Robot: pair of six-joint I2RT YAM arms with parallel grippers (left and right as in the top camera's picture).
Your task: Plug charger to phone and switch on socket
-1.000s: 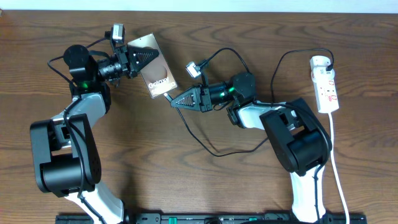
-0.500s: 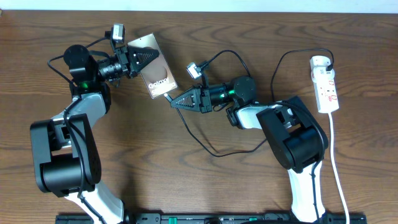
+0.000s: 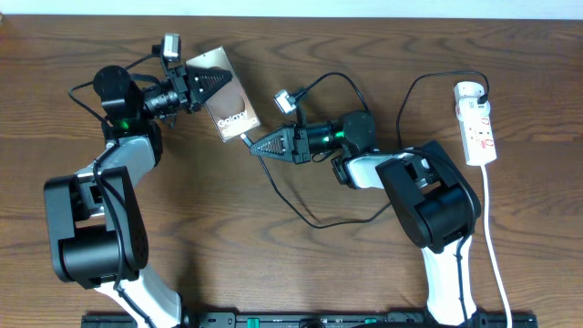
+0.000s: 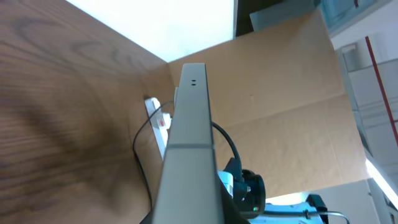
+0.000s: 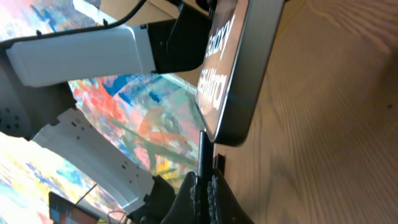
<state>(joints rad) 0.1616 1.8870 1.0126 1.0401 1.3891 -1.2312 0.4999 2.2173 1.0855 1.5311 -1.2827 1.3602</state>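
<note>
Guiding connector tip (image 5: 202,146) into phone (image 3: 232,111) bottom-edge port. Right gripper (image 3: 258,146) fingers clamped on charger (image 3: 319,226) tip, at phone's lower corner; seated or not, cannot tell. Left gripper (image 3: 202,87) clamped on phone's upper end, phone tilted. Advice: align tip with port axis, push straight, slowly, phone braced. Socket (image 3: 477,128) well right of phone.

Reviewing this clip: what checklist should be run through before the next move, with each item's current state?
1. Hold on the phone: left gripper shut on it, ok.
2. Hold on the charger: right gripper shut near its tip, ok.
3. Tip aimed at the phone's lower edge: ok.
4. Tip seated in the port: cannot tell.
5. Charger's other end at the socket: ok.
6. Socket switched on: cannot tell.
</note>
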